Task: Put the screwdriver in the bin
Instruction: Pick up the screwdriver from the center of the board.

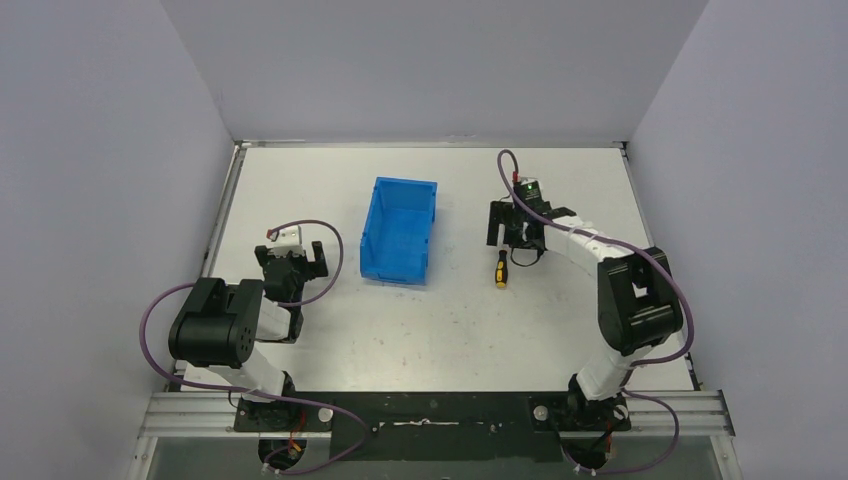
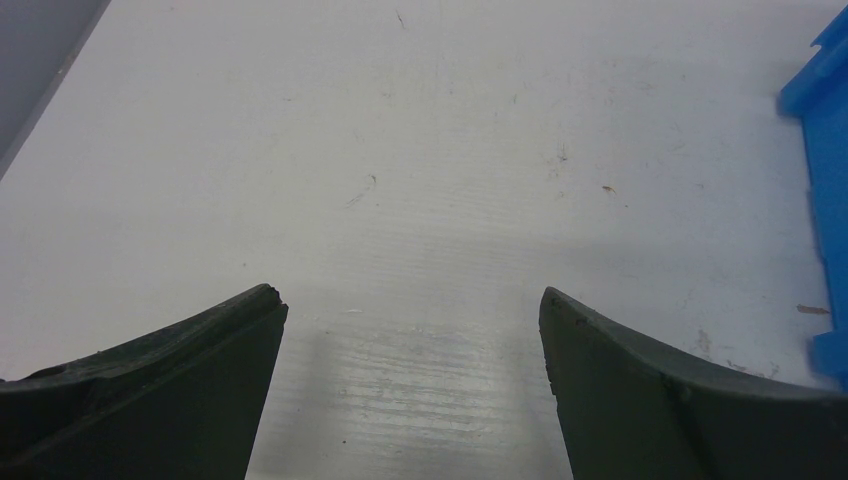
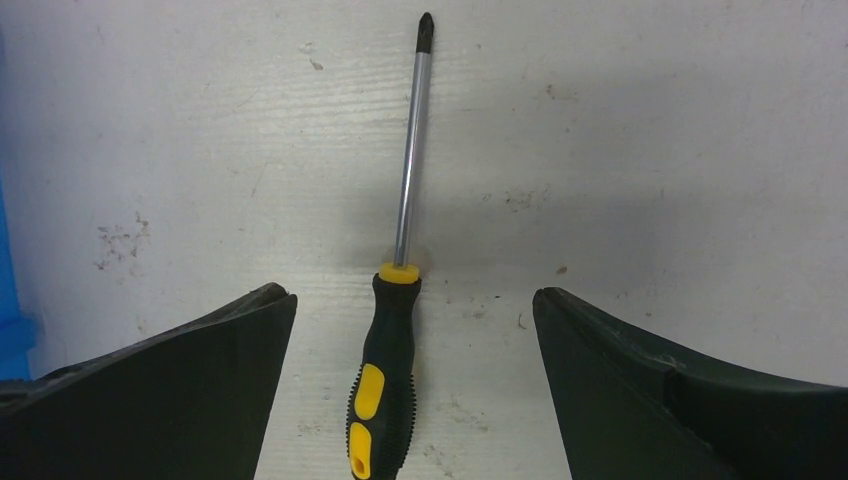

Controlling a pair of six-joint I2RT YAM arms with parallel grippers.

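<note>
**Screwdriver on the table, both my grippers empty**

My right gripper (image 3: pixel 412 296) hangs over the screwdriver (image 3: pixel 392 350) with its jaws spread wide. The yellow-and-black handle lies in the gap between my fingers (image 3: pixel 200 390) and touches neither; the shaft points away from me. I have hold of nothing. From above, the screwdriver (image 1: pixel 501 268) lies flat on the table (image 1: pixel 450 330), near the right side of the bin (image 1: pixel 400 235) but apart from it.

My left gripper (image 2: pixel 412 296) is also wide open and empty. It sits low over bare tabletop left of the bin, whose blue wall (image 2: pixel 825 150) shows at the right edge of the left wrist view.

The table is white and worn, with faint scratches, small brown specks and a fine wood-like grain showing in both wrist views. Plain pale grey walls (image 1: pixel 100 150) close it in on the left, the right and the far side. At the near edge a metal rail (image 1: pixel 430 412) carries both arm bases, and purple cables (image 1: pixel 160 300) loop from each arm.
</note>
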